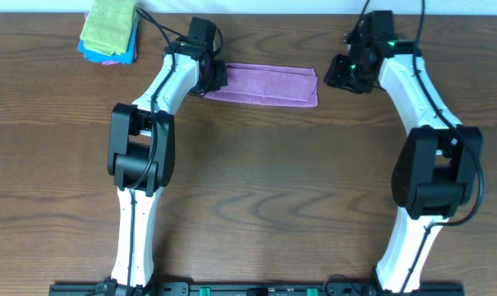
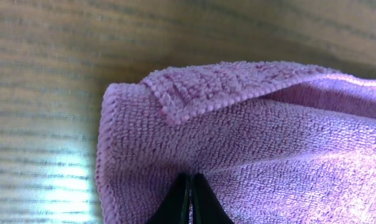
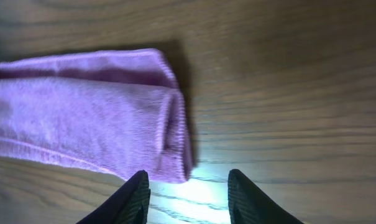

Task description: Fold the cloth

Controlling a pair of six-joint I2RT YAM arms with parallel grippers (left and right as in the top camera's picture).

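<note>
— Two grippers, and doing what?
— Left gripper (image 1: 217,76): clenched on the frame-left end of the folded purple cloth (image 1: 264,85), upper middle of the overhead view. Right gripper (image 1: 340,74): partly open, holding nothing, just off the opposite end.
— Elsewhere?
— Stacked green, blue and pink cloths (image 1: 108,31), upper left corner of the wooden table (image 1: 256,181).

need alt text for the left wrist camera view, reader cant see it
The left gripper, its black tips pressed together at the bottom centre, pinches a purple cloth that fills most of the frame. One corner of the cloth is folded over on top, and the wooden table shows to the left and above.
</note>
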